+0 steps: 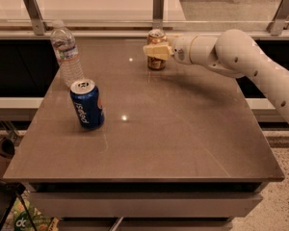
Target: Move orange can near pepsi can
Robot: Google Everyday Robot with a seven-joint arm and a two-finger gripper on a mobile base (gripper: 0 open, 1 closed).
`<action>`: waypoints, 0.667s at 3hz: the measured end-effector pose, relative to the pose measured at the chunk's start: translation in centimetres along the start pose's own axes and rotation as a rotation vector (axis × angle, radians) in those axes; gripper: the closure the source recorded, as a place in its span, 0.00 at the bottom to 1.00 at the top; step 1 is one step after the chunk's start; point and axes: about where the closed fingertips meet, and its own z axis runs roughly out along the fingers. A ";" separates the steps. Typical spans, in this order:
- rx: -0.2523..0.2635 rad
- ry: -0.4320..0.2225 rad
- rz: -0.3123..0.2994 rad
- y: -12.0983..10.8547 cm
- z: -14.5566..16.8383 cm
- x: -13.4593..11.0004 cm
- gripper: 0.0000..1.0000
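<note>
The orange can (156, 63) stands upright at the far middle of the table, its silver top showing. My gripper (154, 51) reaches in from the right and sits at the can's middle, covering part of its side. The pepsi can (87, 104) stands on the left side of the table, leaning slightly, blue with white lettering. It is well apart from the orange can, nearer to the front and to the left.
A clear plastic water bottle (66, 53) stands behind the pepsi can near the table's left edge. A rail with metal posts (158, 6) runs along the back. My white arm (245, 57) spans the right rear of the brown table (183, 129).
</note>
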 end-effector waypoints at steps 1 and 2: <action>-0.005 0.000 0.000 0.2 0.2 0.0 0.63; -0.008 0.001 0.000 0.4 0.4 0.0 0.85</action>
